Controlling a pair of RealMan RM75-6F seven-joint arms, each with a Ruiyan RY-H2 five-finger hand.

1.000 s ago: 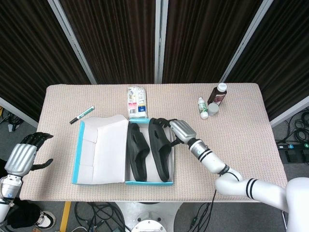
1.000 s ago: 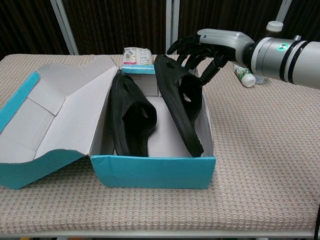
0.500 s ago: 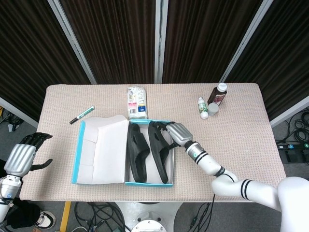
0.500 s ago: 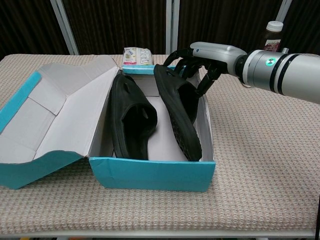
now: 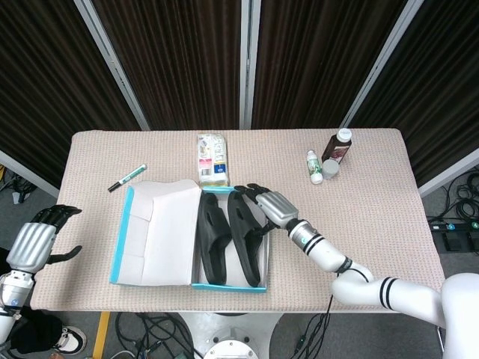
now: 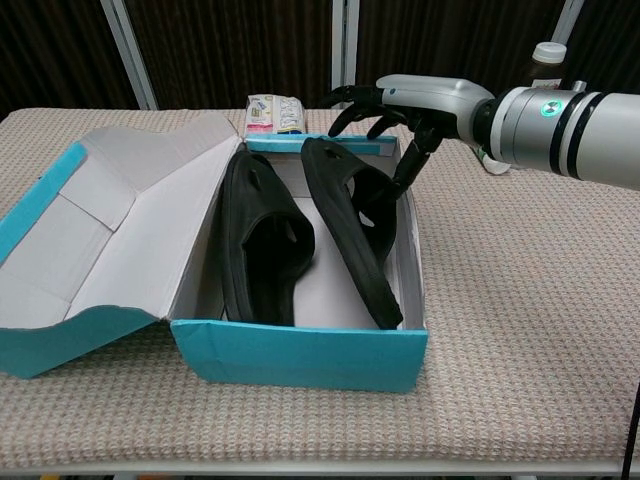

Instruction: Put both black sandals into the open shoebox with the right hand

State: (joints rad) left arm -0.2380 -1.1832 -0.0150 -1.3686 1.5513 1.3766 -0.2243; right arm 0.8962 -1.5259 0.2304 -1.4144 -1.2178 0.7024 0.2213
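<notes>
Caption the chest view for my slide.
Both sandals stand on edge in the open shoebox; the right hand hovers open over its far end.

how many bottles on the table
2, both at the table's far right: a small white bottle lying on the cloth, and a dark brown bottle with a white cap standing just right of it. A small grey lid-like thing sits between them.

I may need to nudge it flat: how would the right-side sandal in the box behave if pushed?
The right sandal leans on edge against the shoebox wall, so a push would probably tip it flat. It looks thick and moulded, likely light and springy rather than floppy. Its matte surface suggests little slipping.
</notes>
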